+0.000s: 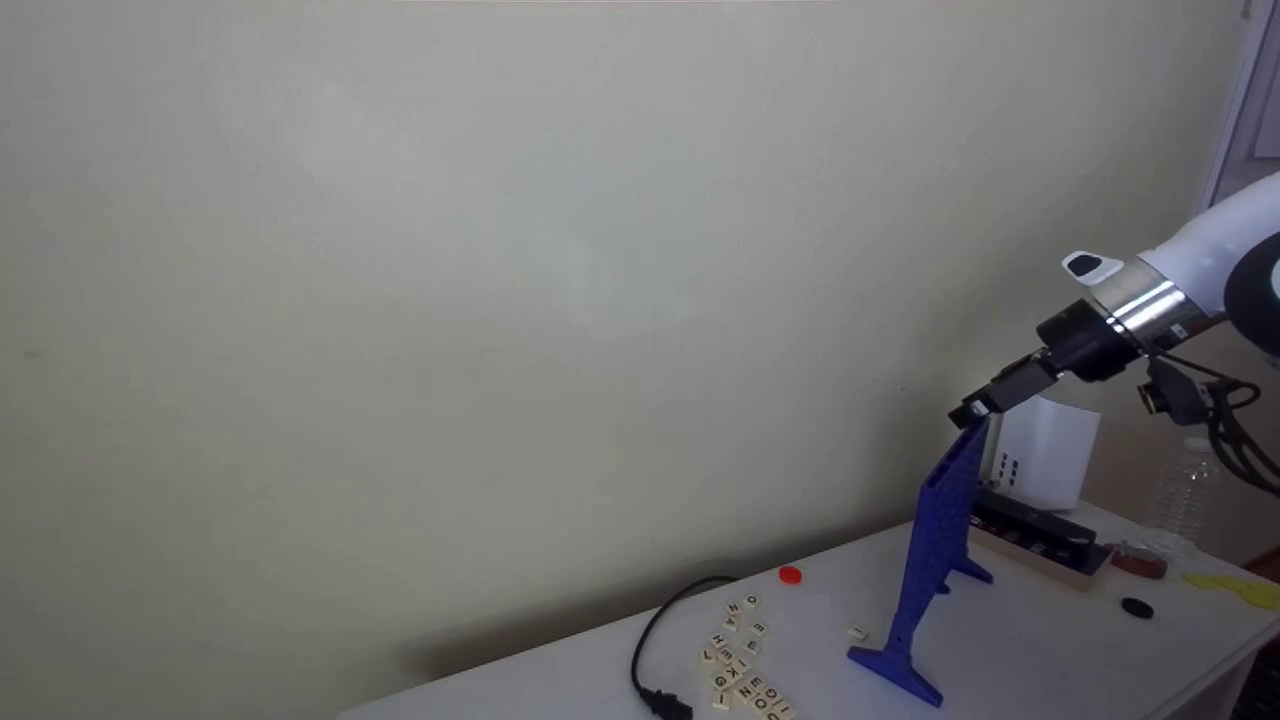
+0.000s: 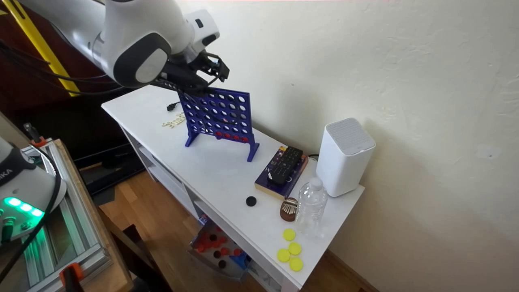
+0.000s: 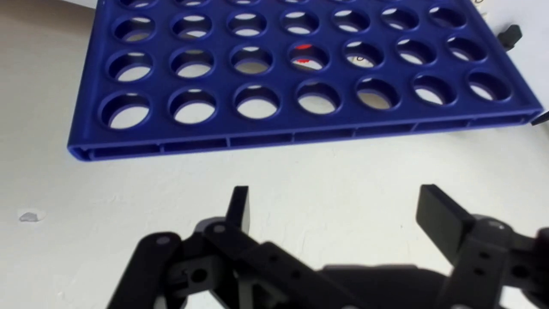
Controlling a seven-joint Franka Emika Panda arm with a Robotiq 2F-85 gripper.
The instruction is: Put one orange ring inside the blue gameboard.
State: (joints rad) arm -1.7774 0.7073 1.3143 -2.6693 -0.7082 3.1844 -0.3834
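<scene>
The blue gameboard (image 1: 940, 525) stands upright on the white table. It also shows in an exterior view (image 2: 228, 109), and its slotted top edge crosses the wrist view (image 3: 283, 79). Several red-orange discs (image 2: 236, 138) sit in its bottom row. A red-orange disc (image 1: 790, 575) lies on the table near the wall; part of it shows through a board hole in the wrist view (image 3: 303, 46). My gripper (image 3: 334, 206) is open with nothing between its fingers. It is at the board's top edge in an exterior view (image 1: 968, 412); I cannot tell if it touches.
Letter tiles (image 1: 735, 660) and a black cable (image 1: 665, 703) lie beside the board. Across from them are a book with a remote (image 2: 286, 166), a white box (image 2: 344, 162), a bottle (image 2: 312, 202), a thumb piano (image 2: 288, 209), a black disc (image 2: 251, 201) and yellow discs (image 2: 289, 234).
</scene>
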